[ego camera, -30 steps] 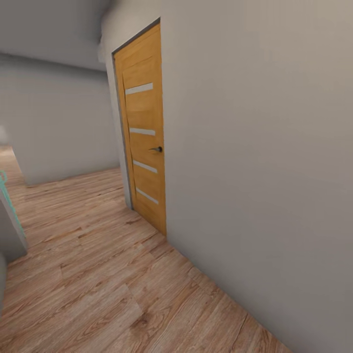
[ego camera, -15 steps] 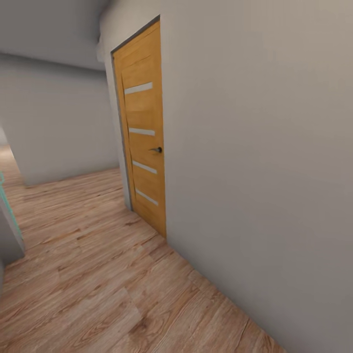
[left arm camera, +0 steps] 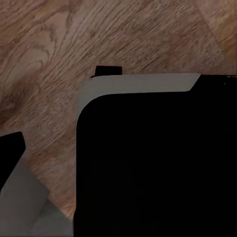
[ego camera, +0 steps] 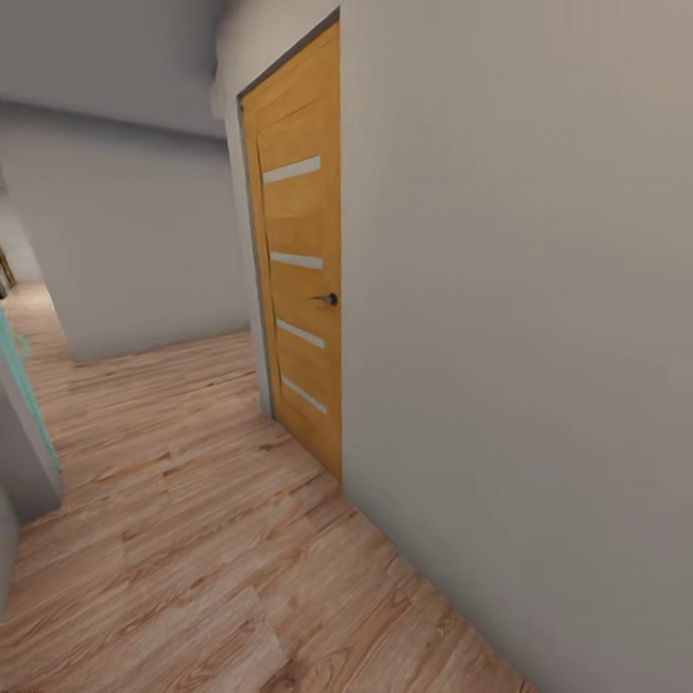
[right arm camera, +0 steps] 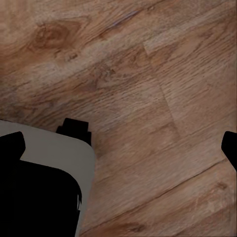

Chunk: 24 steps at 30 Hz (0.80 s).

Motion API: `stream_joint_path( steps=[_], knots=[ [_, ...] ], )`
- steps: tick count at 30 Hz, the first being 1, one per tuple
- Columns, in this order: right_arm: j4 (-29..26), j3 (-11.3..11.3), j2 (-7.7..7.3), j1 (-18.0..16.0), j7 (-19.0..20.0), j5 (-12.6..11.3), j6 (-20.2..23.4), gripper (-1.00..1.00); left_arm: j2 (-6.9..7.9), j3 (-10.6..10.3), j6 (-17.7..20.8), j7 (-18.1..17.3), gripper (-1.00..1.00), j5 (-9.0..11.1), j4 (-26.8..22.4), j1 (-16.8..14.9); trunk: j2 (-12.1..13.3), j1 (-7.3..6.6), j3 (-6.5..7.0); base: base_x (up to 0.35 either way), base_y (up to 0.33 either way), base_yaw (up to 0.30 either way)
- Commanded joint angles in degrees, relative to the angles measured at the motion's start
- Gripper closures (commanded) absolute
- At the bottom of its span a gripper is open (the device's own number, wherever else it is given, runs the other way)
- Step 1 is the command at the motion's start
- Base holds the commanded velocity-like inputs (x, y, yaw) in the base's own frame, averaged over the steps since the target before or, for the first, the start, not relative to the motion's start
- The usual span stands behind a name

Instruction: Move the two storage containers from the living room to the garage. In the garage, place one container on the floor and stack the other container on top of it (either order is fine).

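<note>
The two storage containers are out of view. I am in a corridor with a light wood plank floor [ego camera: 192,539]. In the right wrist view my right gripper [right arm camera: 123,148] hangs open over the planks, one black fingertip at each side edge and nothing between them. In the left wrist view my left gripper [left arm camera: 123,153] also points down at the planks. One black fingertip [left arm camera: 10,153] sits at the picture's edge, as on an open gripper, and the other is lost against my black base [left arm camera: 158,163]. Neither gripper holds anything.
A shut orange wooden door [ego camera: 303,260] with a dark handle [ego camera: 327,299] sits in the grey wall [ego camera: 520,337] close on my right. Another grey wall [ego camera: 135,250] closes the corridor ahead, with a passage leading off at far left. A grey, teal-edged object [ego camera: 24,404] stands at left.
The whole head view has shifted: the door and wall now sit a little further right and larger, so the camera has moved. Nothing in the corridor has moved.
</note>
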Motion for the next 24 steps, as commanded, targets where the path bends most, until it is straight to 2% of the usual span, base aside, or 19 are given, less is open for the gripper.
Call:
stream_joint_path(
  steps=[1, 24],
  knots=[
    [0.16, 0.50, 0.06, -0.05, -0.01, -0.47, -0.32, -1.00, 0.00, 0.02, -0.05, -0.06, -1.00, 0.19, -0.03, -0.01, -0.02, 0.03, -0.05, 0.323, 0.000, 0.289],
    [0.23, 0.44, 0.14, 0.00, 0.08, -0.55, 0.10, -1.00, 0.01, 0.02, -0.07, -0.06, -1.00, 0.19, -0.03, -0.01, -0.02, 0.03, -0.05, 0.323, 0.000, 0.292]
  ],
)
